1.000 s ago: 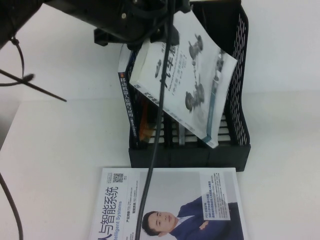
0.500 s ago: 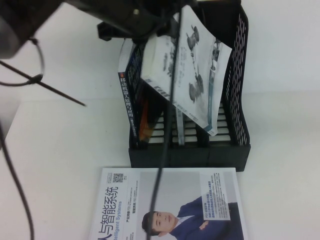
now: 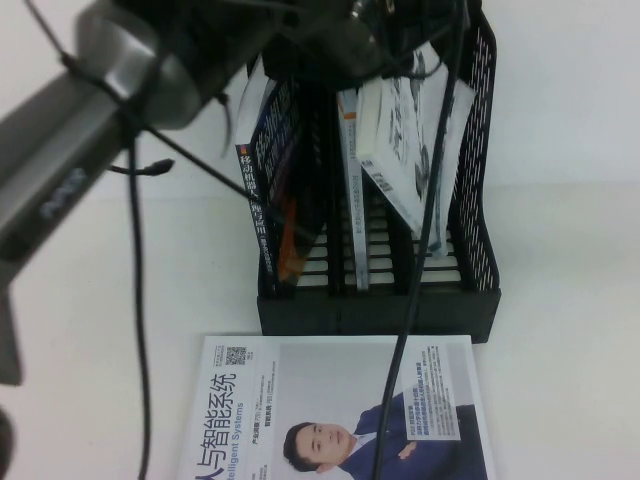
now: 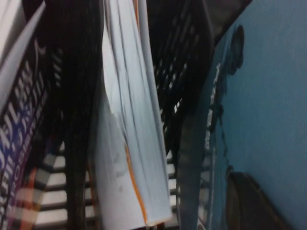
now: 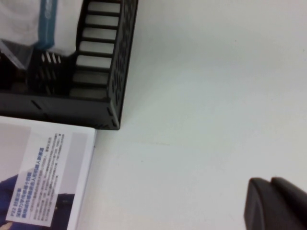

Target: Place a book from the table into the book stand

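The book (image 3: 400, 150), white-grey with a car parts drawing, stands tilted in the right slot of the black book stand (image 3: 470, 290). My left gripper (image 3: 378, 38) is at the stand's top, shut on the book's upper part. In the left wrist view the book's teal back cover (image 4: 268, 96) fills one side, with one dark finger (image 4: 249, 201) pressed on it. My right gripper (image 5: 276, 203) is shut and empty over the white table (image 5: 201, 96), right of the stand (image 5: 115, 72). It is out of the high view.
A dark book with an orange band (image 3: 272, 200) leans in the stand's left slot. A thin book (image 3: 350, 190) stands in the middle slot. The white-and-blue book with a suited man (image 3: 340, 410) lies flat in front of the stand. My left arm's cable (image 3: 410, 300) hangs over the stand.
The book has swung from lying slanted across the stand's top to nearly upright, moving right and down into the right slot. My left arm moved right with it.
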You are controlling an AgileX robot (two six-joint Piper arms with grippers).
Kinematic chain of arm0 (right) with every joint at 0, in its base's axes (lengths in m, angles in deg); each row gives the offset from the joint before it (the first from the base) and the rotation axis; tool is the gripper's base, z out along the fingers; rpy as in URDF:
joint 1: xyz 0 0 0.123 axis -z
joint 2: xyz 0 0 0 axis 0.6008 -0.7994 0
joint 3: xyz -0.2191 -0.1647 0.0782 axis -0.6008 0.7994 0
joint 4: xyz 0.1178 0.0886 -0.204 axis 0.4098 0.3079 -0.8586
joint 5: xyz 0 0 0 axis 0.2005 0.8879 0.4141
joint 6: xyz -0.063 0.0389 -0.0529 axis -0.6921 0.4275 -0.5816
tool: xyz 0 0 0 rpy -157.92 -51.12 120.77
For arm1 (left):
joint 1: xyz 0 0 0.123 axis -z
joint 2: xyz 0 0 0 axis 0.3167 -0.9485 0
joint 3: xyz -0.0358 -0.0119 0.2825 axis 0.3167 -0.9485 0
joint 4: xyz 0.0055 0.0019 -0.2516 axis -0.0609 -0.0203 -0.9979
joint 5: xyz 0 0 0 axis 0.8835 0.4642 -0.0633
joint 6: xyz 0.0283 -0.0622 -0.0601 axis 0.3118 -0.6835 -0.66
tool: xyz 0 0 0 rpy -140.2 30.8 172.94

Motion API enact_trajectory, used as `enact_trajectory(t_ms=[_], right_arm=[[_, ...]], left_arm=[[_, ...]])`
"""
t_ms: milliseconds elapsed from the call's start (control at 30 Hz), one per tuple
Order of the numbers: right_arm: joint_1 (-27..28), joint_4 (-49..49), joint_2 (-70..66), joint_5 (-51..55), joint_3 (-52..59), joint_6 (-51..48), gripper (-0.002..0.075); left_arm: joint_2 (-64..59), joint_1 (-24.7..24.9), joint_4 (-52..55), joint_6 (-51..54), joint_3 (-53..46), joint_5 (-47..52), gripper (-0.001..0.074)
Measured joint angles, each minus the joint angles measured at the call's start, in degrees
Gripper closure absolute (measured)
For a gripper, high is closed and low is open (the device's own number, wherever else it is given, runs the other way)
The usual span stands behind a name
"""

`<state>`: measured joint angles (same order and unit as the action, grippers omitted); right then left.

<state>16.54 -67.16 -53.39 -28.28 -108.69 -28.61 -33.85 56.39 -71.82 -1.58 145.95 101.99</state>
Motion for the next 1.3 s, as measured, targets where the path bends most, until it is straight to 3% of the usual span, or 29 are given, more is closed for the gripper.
enact_trajectory(t_ms=[200, 567, 633, 800, 933, 1100, 1200, 1300], right_arm=[[0.0, 0.2, 0.0, 0.0, 0.0, 0.0, 0.0727], [0.0, 1.9, 0.0, 0.0, 0.0, 0.0, 0.0727], [0.0, 2.3, 0.0, 0.0, 0.0, -0.2, 0.0727], [0.0, 2.4, 0.0, 0.0, 0.0, -0.5, 0.0727], [0.0, 2.4, 0.0, 0.2, 0.0, -1.6, 0.0727], [0.0, 2.4, 0.0, 0.5, 0.0, -2.3, 0.0727], [0.0, 2.4, 0.0, 0.5, 0.0, -2.7, 0.0727], [0.0, 2.4, 0.0, 0.5, 0.0, -3.2, 0.0727]], left_arm=[[-4.7, 0.0, 0.5, -1.3, 2.7, 3.3, 0.0615], [-8.2, 0.0, -1.6, -0.8, 2.7, -1.7, 0.0608], [-8.3, 0.0, -2.2, 0.6, 2.8, -3.6, 0.0544], [-7.8, 0.0, -2.4, 3.3, 3.7, -8.8, 0.0281], [-6.8, 0.0, -1.8, 4.8, 3.7, -10.3, 0.0217], [-1.8, 0.0, 3.6, 4.9, 3.7, -8.9, 0.0283], [2.5, 0.0, 7.5, 5.0, 3.7, -6.0, 0.0407], [7.0, 0.0, 12.4, 5.0, 3.8, -2.1, 0.0577]])
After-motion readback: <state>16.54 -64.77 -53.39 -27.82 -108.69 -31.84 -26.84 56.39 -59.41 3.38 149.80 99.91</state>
